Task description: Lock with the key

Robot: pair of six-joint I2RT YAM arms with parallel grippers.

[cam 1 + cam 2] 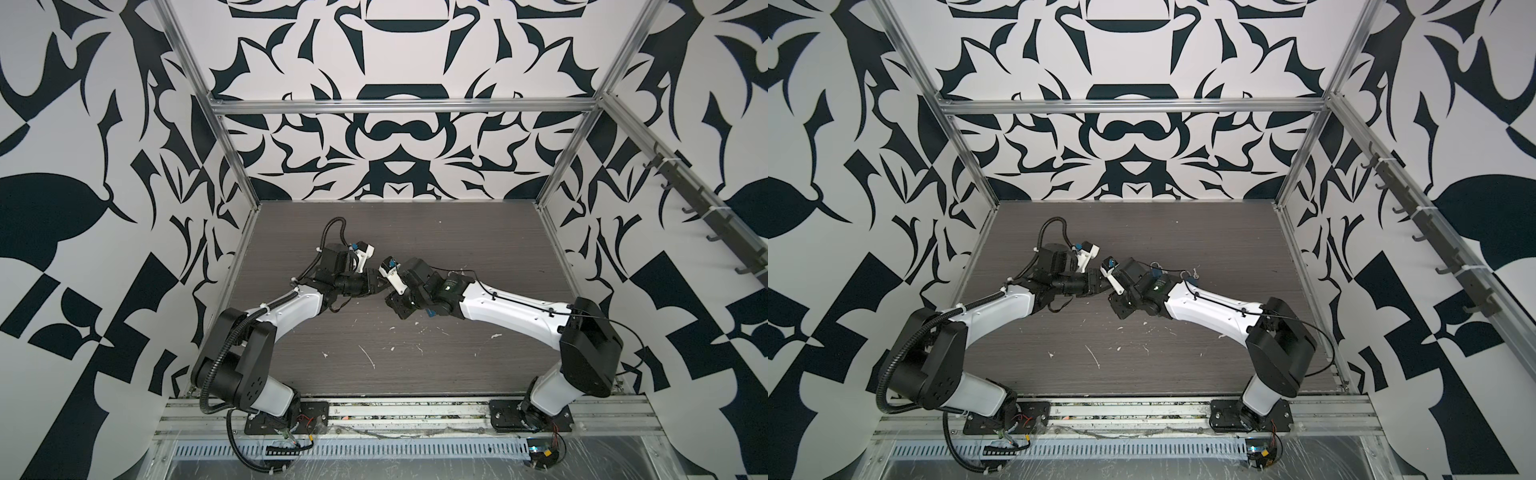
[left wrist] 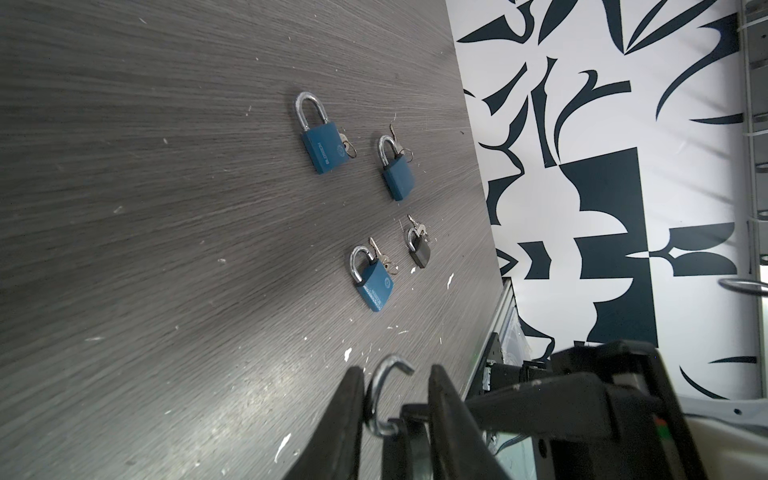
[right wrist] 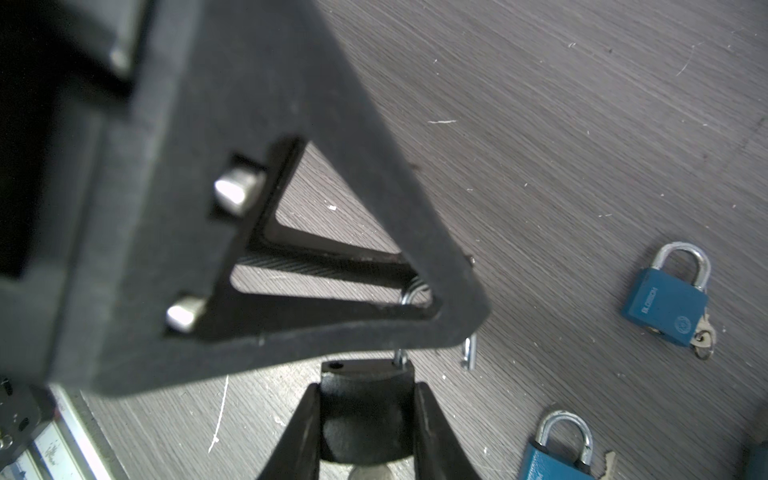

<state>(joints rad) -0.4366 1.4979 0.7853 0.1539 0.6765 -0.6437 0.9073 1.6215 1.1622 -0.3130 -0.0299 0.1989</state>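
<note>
1. presently, black metal padlock (image 3: pixel 365 411): lower centre of the right wrist view. its silver u-shaped shackle (image 3: pixel 468 353) is swung out of the body, and the empty hole shows on the body's top.
2. right gripper (image 3: pixel 366 386): fingers pressed against both sides of the padlock body, pinching it.
3. left gripper (image 2: pixel 395 370): lower centre of the left wrist view. its fingers straddle the shackle's hook and one touches it; whether they clamp it cannot be told.
4. pale rounded shape (image 3: pixel 370 471): under the held body at the bottom edge, cut off; whether it is the key cannot be told.
5. grey wood-grain tabletop (image 2: pixel 124 166), middle of the left wrist view, bears:
   - blue rectangular padlock (image 2: pixel 322 149)
   - second blue padlock (image 2: pixel 398 176)
   - third blue padlock (image 2: pixel 374 286)
   - small dark grey padlock (image 2: pixel 419 253)
   - small silver keys (image 2: pixel 347 145) beside each
6. both top views: the grippers meet at frame centre.
</note>
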